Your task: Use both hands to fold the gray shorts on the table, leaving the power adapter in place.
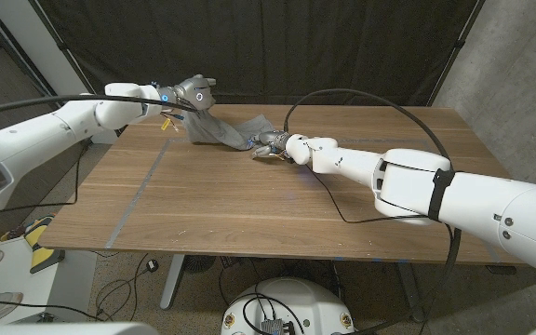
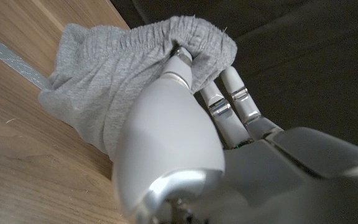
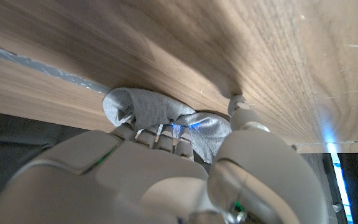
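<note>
Bare wood grain takes up the near half of the counter, a brown plank top with a pale tape line running back across it. We see our right hand past that, reaching in low near the counter's middle, fingers still closing on a bunched end of the shorts; its wrist view shows soft gray knit crumpled under the fingertips against the wood. Farther back our left hand holds the other end lifted off the counter, and its wrist view shows the gathered elastic waistband pinched by thumb and fingers. The shorts hang slack between the two hands, near the far left of the counter. We judge the fold as begun but not laid: no flat, neat layers yet. We cannot pick out the power adapter.
</note>
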